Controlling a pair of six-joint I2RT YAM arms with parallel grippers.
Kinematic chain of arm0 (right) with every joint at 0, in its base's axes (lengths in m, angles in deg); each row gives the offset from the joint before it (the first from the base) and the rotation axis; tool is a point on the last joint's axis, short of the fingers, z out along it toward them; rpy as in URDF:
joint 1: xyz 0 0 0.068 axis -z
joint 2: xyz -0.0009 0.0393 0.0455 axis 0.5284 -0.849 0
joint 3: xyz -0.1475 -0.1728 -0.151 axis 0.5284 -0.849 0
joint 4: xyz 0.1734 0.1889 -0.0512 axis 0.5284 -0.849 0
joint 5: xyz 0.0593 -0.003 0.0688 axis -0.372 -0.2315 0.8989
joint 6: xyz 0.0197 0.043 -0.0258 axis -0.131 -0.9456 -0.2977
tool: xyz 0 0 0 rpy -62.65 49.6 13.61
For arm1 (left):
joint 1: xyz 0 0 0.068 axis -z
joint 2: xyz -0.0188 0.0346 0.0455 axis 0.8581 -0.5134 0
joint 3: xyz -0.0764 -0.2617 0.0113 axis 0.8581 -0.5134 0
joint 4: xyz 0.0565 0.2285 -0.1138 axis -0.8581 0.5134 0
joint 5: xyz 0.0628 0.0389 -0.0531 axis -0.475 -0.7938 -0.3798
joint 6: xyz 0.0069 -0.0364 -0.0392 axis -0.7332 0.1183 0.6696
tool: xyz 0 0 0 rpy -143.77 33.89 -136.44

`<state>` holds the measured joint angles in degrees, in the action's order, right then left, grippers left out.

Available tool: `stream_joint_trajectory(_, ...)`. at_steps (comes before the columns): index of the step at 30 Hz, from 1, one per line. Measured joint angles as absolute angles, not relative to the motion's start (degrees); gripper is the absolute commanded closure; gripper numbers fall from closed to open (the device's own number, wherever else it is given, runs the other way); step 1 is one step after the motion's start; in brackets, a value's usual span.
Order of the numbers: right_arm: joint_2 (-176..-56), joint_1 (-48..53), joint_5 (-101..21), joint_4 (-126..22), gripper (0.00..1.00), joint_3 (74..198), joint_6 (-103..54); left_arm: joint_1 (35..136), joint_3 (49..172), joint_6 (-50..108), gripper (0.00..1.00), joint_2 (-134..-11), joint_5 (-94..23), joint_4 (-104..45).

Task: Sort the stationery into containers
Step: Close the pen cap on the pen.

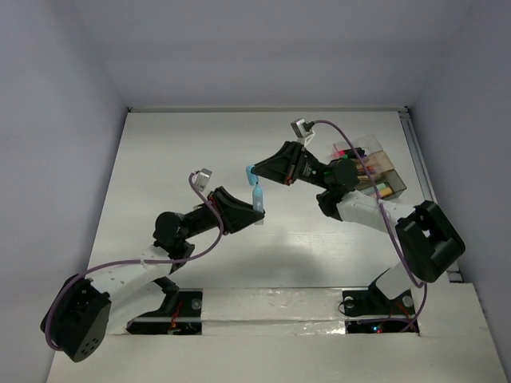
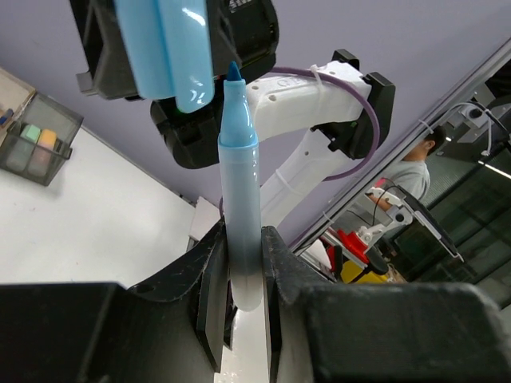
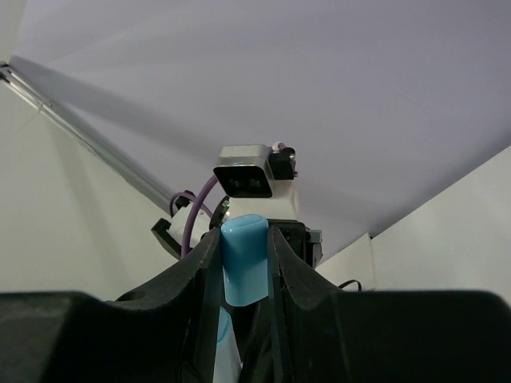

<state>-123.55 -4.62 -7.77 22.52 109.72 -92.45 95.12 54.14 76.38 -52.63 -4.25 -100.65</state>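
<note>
The blue pen (image 2: 239, 199) stands upright mid-frame in the left wrist view with its tip bare. The left gripper (image 2: 239, 267) is clamped low on its barrel. Close above the tip hangs the cap (image 2: 172, 48), pinched in the right gripper (image 3: 243, 275). I judge they are held this way, in mid-air, for capping. Both are well apart from the box (image 1: 387, 155) at upper right of the top view.

Black-and-white arms (image 1: 128, 275), purple cables (image 1: 339, 128)
</note>
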Motion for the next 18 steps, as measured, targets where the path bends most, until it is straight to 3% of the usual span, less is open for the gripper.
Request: stream_joint_trajectory(18, -121.58, -4.62, -8.19, 22.54, 0.89, 109.72, -91.75, 95.12, 54.12, 75.77, 1.0, -51.91, -4.25, -100.78)
